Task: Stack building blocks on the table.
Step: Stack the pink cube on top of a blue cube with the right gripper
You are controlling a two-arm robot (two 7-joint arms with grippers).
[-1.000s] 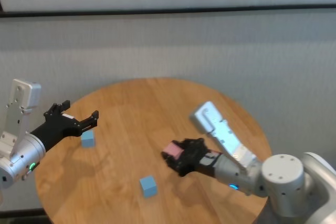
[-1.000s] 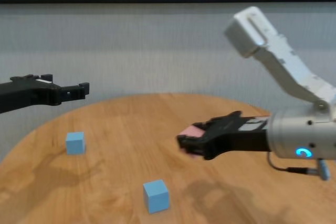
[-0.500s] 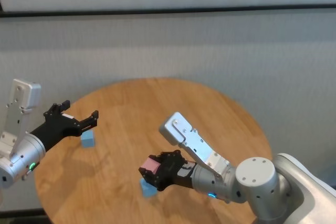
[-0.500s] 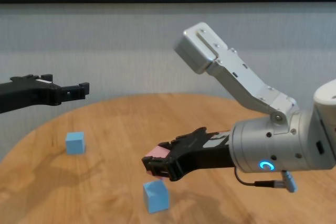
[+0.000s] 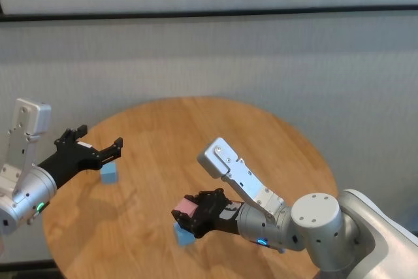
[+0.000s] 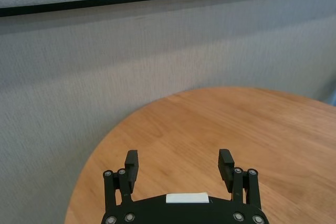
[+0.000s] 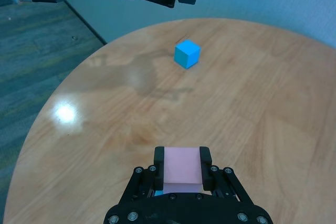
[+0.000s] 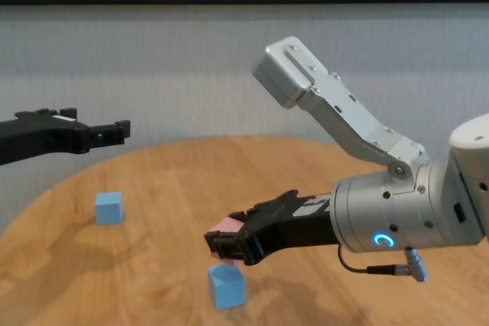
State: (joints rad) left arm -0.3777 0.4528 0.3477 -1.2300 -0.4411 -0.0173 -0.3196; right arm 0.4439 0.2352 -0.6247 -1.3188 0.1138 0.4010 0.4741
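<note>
Gripping the pink block (image 8: 224, 227) between clenched fingers, the right end effector (image 8: 229, 243) hangs just above a light blue block (image 8: 227, 287) that sits on the near part of the round wooden bench (image 5: 196, 129). The second light blue block (image 5: 109, 173) rests well apart on the bench's left side. The left end effector (image 5: 98, 144) hovers above it, released and holding nothing.

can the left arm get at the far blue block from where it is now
Probably yes. The left gripper hangs open above the table, almost over the far blue block, and nothing lies between them. The right gripper, shut on the pink block, is busy at the other blue block.
</note>
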